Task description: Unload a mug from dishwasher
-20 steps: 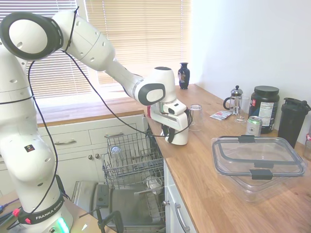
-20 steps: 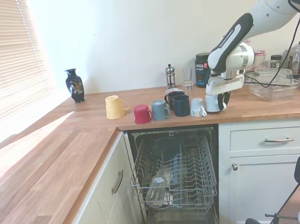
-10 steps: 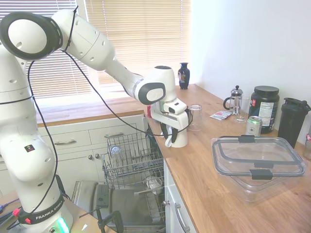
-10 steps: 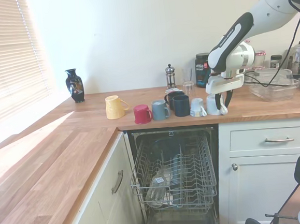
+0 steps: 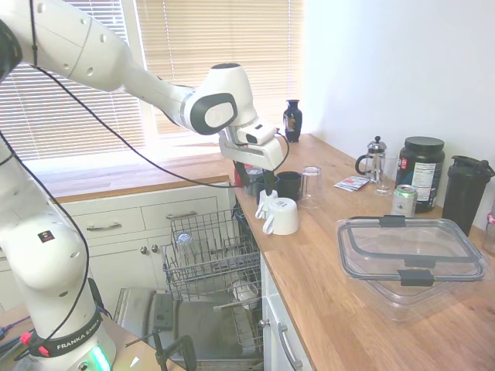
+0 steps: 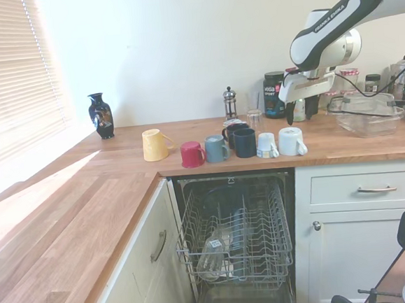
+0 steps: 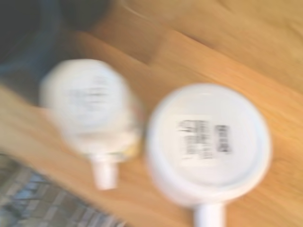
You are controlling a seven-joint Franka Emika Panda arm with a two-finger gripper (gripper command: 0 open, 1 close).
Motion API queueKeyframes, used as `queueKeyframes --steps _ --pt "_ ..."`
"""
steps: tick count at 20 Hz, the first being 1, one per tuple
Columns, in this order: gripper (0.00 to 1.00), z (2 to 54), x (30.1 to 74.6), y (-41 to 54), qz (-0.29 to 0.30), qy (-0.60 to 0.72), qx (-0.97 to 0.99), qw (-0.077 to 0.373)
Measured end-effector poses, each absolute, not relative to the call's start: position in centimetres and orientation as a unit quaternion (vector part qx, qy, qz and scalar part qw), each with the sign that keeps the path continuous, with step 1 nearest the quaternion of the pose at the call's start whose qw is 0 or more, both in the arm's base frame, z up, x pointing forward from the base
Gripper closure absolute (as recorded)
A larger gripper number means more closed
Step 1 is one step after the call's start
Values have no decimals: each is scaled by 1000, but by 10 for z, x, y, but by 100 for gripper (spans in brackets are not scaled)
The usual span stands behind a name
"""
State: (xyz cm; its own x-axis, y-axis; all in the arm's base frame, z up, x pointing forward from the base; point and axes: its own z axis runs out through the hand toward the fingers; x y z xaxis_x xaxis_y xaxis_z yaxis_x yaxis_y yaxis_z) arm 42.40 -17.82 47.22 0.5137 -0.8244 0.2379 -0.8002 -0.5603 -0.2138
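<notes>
Mug (image 6: 291, 142) now stands upside down on the counter (image 6: 356, 146) beside the smaller printed mug (image 6: 266, 145); gripper (image 6: 300, 111), risen above it, fingers apart and empty. Unloading looks complete.

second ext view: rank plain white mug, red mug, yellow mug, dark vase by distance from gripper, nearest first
1. Plain white ceramic mug, upside down just below the gripper.
2. Red mug, mid-row on the counter.
3. Yellow mug, beyond it.
4. Dark blue vase, far end by the window.

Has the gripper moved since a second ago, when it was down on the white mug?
Yes. The gripper has let go and risen: it now hangs open above the mug, which stands upside down on the counter beside the smaller white mug.
</notes>
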Motion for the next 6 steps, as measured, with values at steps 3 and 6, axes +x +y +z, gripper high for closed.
queueKeyframes --steps 3,6 --pt "0 498 410 -130 -178 429 -885 39" --pt "0 502 415 -79 -173 387 -905 38"
